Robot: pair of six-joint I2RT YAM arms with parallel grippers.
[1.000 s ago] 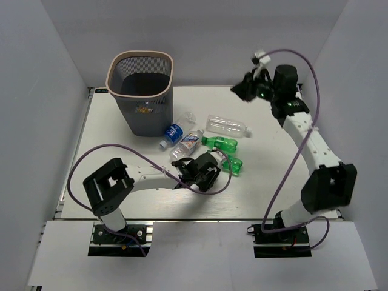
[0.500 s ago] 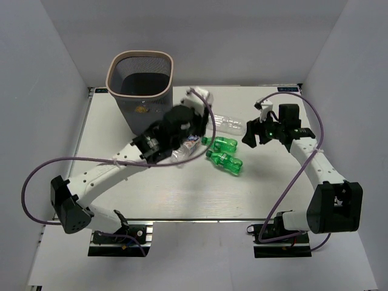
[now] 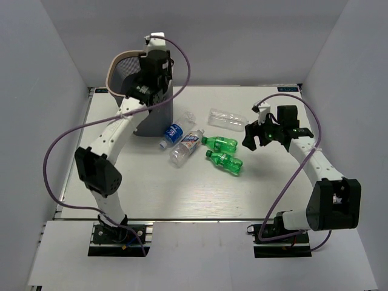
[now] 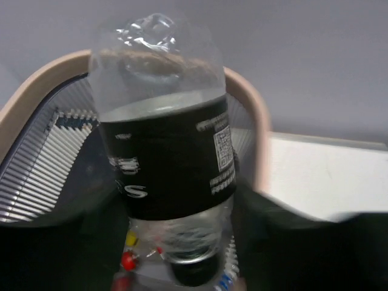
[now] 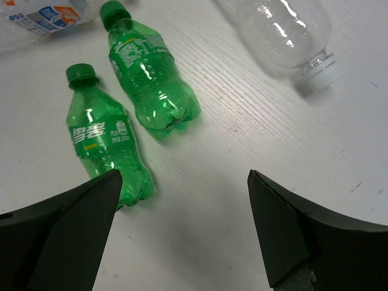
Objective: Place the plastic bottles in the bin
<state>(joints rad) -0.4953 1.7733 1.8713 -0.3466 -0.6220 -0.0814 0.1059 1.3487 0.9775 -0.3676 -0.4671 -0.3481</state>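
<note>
**A:** Left tool [image 3: 150, 71] releases a clear dark-labelled bottle [image 4: 160, 121] near its neck end, base outward, over the bin [image 4: 259, 139] rim; right tool [image 5: 182, 182] gapes wide above the table [image 5: 242, 151], holding nothing.

**B:** And the rest?

**A:** On the table; near green bottle [image 5: 106, 145], far green bottle [image 5: 151, 85], unlabelled clear bottle [image 5: 285, 30], two blue-labelled bottles. They look empty, so probably light, thin-walled and slippery; I'd grip across the labelled waist, gently.

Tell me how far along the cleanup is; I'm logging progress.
Done: cannot tell; the bin's inside is mostly hidden. In hand: the left end effector is releasing a dark-labelled bottle over the bin. Left: on the table, two green bottles, two blue-labelled bottles, one clear bottle; the right end effector hovers open beside the green ones.
</note>
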